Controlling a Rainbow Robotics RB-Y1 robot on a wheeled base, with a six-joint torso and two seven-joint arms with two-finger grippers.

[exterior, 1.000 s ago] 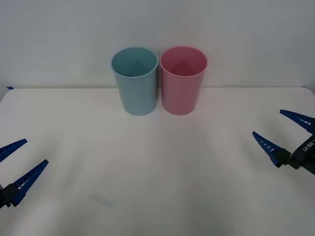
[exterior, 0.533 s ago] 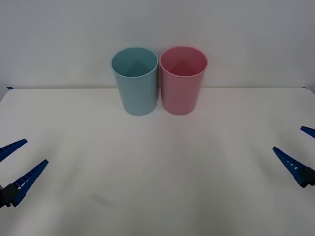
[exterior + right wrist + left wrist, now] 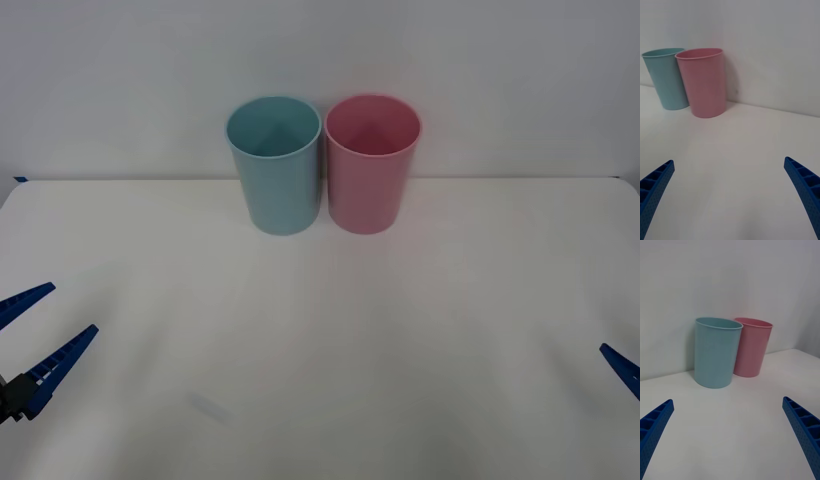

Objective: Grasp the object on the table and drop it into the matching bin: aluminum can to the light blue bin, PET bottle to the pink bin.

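1. Left gripper: hovers low over the near left corner of the table, jaws spread wide, nothing between them.
2. Right gripper: sits at the near right edge of the front view, pointed toward the bins, jaws just as wide and holding nothing.
3. Blue bin and pink bin: stand upright at the far side of the table, rims touching or nearly so, blue on the robot's left, both mouths open to the camera. Well apart from either gripper.
4. Can: cannot tell where. No red on the white top between the grippers and the bins. Cannot see down to either bin's floor, so no saying whether anything lies inside.
5. Handling, as a judgement from the task alone: probably light, and lighter again if empty. Thin-walled aluminum, so stiff enough under a modest squeeze but likely to dent or buckle under a hard one. Smooth painted side, so apt to slip against a loose grip or to roll if tipped over.
6. Where to hold, again a judgement: around mid-height across the round body, ribbed fingers flat on opposite sides and clear of the top rim and pull tab. Calls for a firm but gentle close.
7. Destination: blue bin, by the task's rule for aluminum. Probably needs a release over the middle of the mouth, given the pink rim right beside it.
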